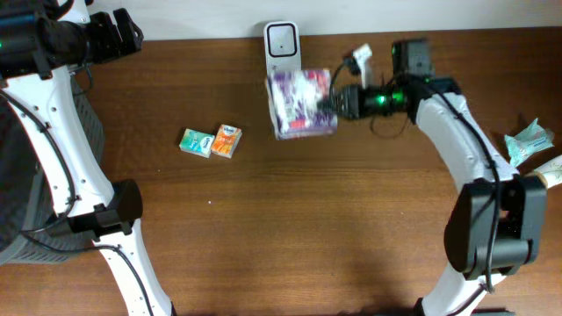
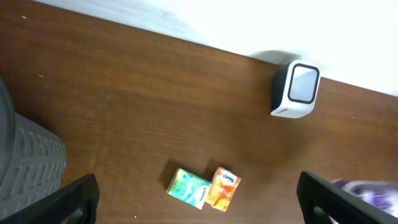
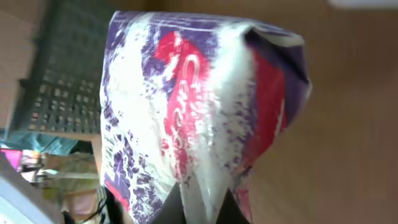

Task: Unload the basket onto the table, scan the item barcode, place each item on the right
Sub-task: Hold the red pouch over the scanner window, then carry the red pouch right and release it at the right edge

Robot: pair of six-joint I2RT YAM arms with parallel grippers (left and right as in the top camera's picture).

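Table [image 1: 263, 219] brown and broad, right gripper [image 1: 332, 102] clamped tight on purple pouch [image 1: 301, 104] at top centre, pouch just below scanner [image 1: 282, 42], left gripper [image 1: 126, 35] gaping wide upper left, green pack [image 1: 196, 142] and orange pack [image 1: 226, 140] side by side left of centre.

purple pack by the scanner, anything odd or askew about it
Slightly: the purple pack is pinched at one edge by the right hand, so its wrapper bunches into folds there. No tear or spill shows.
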